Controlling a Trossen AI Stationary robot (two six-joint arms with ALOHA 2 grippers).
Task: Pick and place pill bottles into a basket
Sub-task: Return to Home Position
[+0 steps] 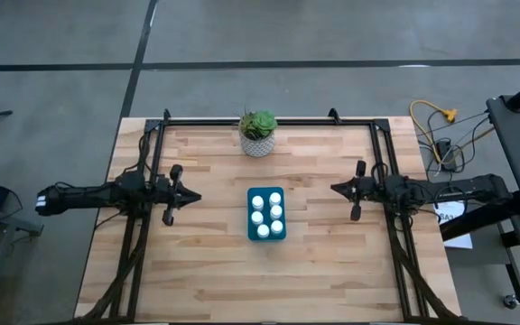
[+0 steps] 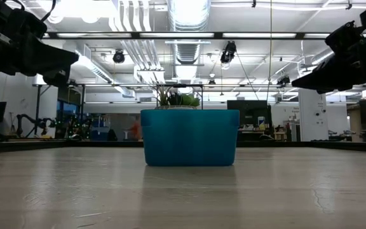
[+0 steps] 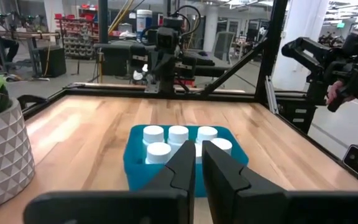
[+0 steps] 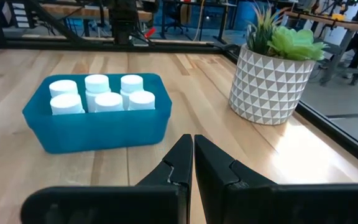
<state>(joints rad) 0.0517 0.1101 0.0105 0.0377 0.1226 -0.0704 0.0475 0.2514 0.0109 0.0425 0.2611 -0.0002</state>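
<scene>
From above, the basket (image 1: 251, 227) lies near the middle of the bench (image 1: 215, 271). All six pill bottles (image 1: 275, 211) stand inside it in two rows of three. The left tool (image 1: 190, 196) is well to the basket's left and the right tool (image 1: 337, 189) well to its right. Both point inward at it, each with its fingers pressed together and holding nothing. A plant pot (image 1: 258, 135) stands beyond the basket at the bench's far edge.

At bench height, the basket (image 2: 190, 137) sits square in the middle with green leaves (image 2: 176, 99) showing over its rim. The left arm (image 2: 18, 44) hangs high to its left and the right arm (image 2: 348, 60) high to its right, both clear of the bench.

From the left wrist, the left tool (image 3: 199, 163) points at the basket (image 3: 135, 174), its fingers nearly touching. White caps (image 3: 178, 132) fill the basket, and the pot (image 3: 2, 155) stands off to one side.

From the right wrist, the right tool (image 4: 193, 148) is closed tight short of the basket (image 4: 98, 134). Six caps (image 4: 109, 99) show inside the basket, and the pot (image 4: 269, 81) stands near it.
</scene>
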